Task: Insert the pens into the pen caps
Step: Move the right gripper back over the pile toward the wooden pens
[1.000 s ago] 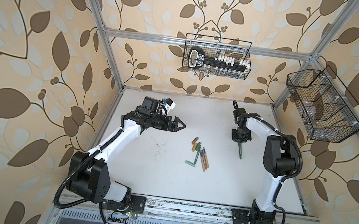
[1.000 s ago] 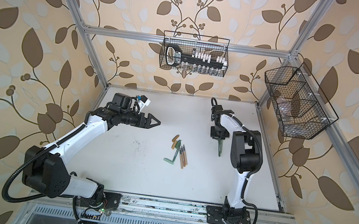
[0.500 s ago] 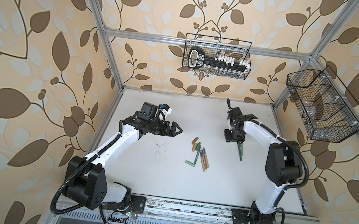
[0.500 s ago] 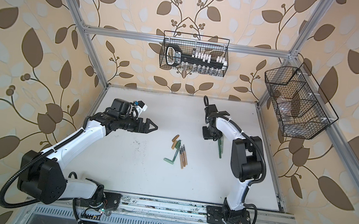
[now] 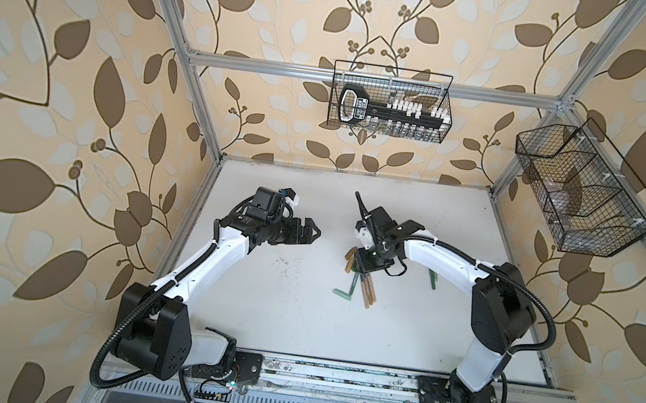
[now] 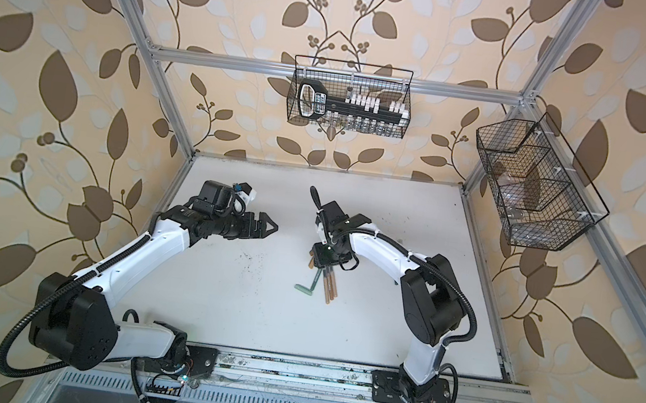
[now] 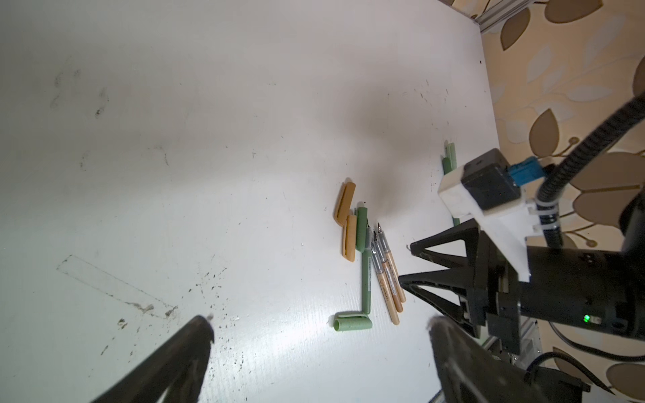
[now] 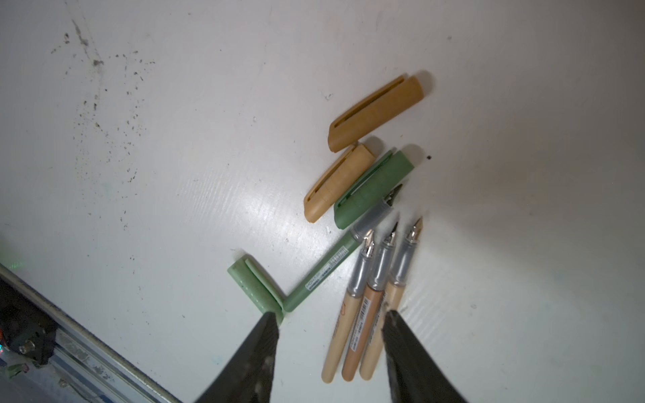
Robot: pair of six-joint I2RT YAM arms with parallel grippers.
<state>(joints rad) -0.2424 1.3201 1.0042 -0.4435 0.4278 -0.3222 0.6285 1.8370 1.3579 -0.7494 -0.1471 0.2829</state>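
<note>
Three tan pens (image 8: 363, 314) lie side by side with bare nibs, next to a green pen (image 8: 328, 268). Two tan pen caps (image 8: 377, 111), a dark green cap (image 8: 373, 188) and a pale green cap (image 8: 253, 289) lie loose around them. My right gripper (image 8: 330, 314) hangs open over this cluster (image 5: 362, 291), its fingers straddling the tan barrels without holding anything. Further right two green pens lie side by side on the table. My left gripper (image 5: 315, 233) is wide open and empty, left of the cluster, facing it.
The white table (image 5: 297, 325) carries ink specks (image 5: 290, 269). A wire basket (image 5: 389, 108) hangs on the back wall and another wire basket (image 5: 581, 196) on the right wall. A metal rail (image 5: 333, 379) runs along the front edge.
My right gripper has opened and swung left, from the green pens at the right to above the pen cluster. The left gripper has drawn back slightly.
</note>
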